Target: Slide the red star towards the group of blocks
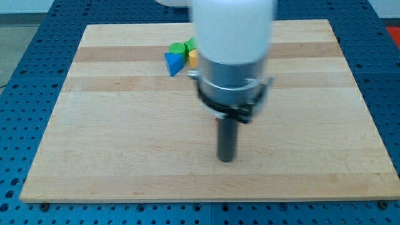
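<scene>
A: Entry. Which step is in hand?

B: Judging by the layout, the approach. My tip (225,159) sits on the wooden board (112,144) in the lower middle of the view, well apart from every block I can see. It touches nothing.

A: Claw state?

B: There is no claw on this arm, only the straight dark rod, so open or closed does not apply. It holds nothing.

A: Where is the red star?

B: Cannot tell for sure. A sliver of red shows at the rod's left edge, just below the collar. The white arm body (234,37) covers the board's top middle, so the star may lie behind it, but that is a guess.

A: So how does it look?

B: Nothing to record; shape, facing and exact position are all hidden.

A: The group?

B: Near the view's top, left of the arm: a blue triangle block (174,62), a green block (179,49) just above it, a second green piece (189,44) and a yellow block (193,58), both partly cut off by the arm. They sit close together, seemingly touching.

A: Next move?

B: My judgement: find the star first, then bring the tip to the star's side facing away from the group and push in a straight line toward the cluster.
</scene>
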Robot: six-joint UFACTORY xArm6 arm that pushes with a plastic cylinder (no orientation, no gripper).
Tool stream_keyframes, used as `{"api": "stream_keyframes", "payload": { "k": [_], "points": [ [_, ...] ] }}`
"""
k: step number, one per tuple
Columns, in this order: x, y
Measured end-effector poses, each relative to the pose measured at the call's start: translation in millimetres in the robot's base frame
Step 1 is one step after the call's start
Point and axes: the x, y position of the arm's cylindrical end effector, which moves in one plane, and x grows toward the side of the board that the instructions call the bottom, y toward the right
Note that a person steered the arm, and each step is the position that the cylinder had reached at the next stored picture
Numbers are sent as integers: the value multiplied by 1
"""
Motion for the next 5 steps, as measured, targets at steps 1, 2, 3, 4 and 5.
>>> {"api": "stream_keyframes", "payload": {
  "k": [1, 2, 3, 4, 5],
  "points": [
    [-17, 33],
    [-56, 43],
    [-78, 15],
    [-83, -76],
    [-83, -126]
  ]
}}
